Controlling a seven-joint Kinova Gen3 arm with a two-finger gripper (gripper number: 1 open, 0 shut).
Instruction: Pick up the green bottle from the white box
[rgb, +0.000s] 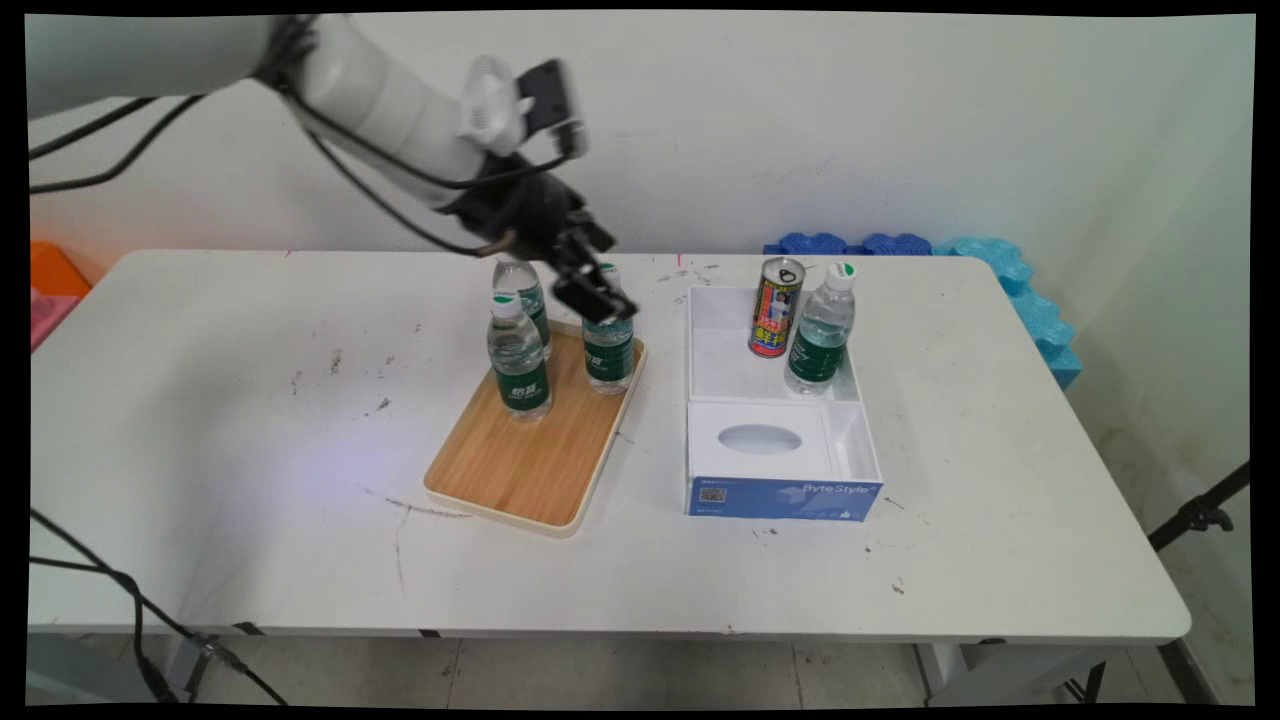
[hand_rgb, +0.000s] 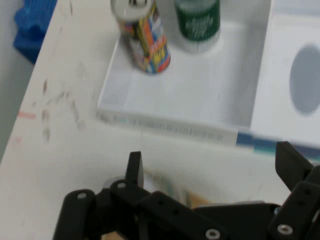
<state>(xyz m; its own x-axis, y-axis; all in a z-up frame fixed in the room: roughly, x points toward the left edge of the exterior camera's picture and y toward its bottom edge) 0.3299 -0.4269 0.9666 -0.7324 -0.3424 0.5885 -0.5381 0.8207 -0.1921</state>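
The end effector (rgb: 597, 290) hangs in the upper middle of the main view, at the top of the right-hand water bottle (rgb: 609, 355) on the wooden tray (rgb: 520, 465). Its fingers stand wide apart in the hand view, one at lower left (hand_rgb: 134, 167) and one at the right edge, and the bottle's cap is partly hidden behind the black linkage in the main view, so whether they touch the bottle is unclear.

That bottle is clear plastic with a green label and stands upright at the tray's far right corner. Two more bottles of the same kind stand on the tray to its left: a front one (rgb: 519, 358) with a white and green cap, and a rear one (rgb: 523, 290) partly hidden behind it and behind the arm.

To the right of the frame's centre, a white box with a blue front (rgb: 780, 496) lies on the surface (rgb: 250, 420). Its far compartment holds a colourful can (rgb: 777, 308) and another water bottle (rgb: 822, 330), both upright and just beside each other. In the hand view the can's top is cut off by the upper edge, and the green label and clear base of that bottle show. Blue foam pieces (rgb: 1010, 275) lie at the surface's far right edge.
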